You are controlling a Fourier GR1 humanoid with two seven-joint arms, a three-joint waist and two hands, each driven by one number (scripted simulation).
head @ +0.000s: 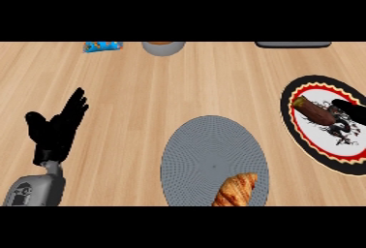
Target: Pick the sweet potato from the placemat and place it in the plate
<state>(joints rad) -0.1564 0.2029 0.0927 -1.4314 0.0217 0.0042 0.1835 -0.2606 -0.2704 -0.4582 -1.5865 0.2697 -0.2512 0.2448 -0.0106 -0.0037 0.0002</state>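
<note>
- Far left, near the view's edge: left hand (58, 127) on its grey forearm, resting, fingers straight and released, pointing up, holding nothing.
- Top edge, left of centre: blue packet (103, 46), cut off by the view, lying on the wooden counter (136, 92).
- Just to its right, also at the top edge: grey bowl (163, 48), only partly in view.
- Centre, toward the lower edge: round grey placemat (207, 150), flat on the counter, well apart from the left hand.
- On the placemat's lower right part: croissant (237, 190), golden brown, cut by the view's lower edge.
- Top right: dark flat thing (293, 44), mostly out of view, too little shown to name.
- Right side: plate (295, 133) with black rim, red ring and white middle, near the placemat but apart from it.
- Over the plate's white middle: sweet potato (312, 110), reddish brown, tilted, upper end toward the left; resting on the plate or just above it, cannot tell.
- Far right: right hand (348, 110), black fingers curled round the sweet potato's right end, grasping it.
</note>
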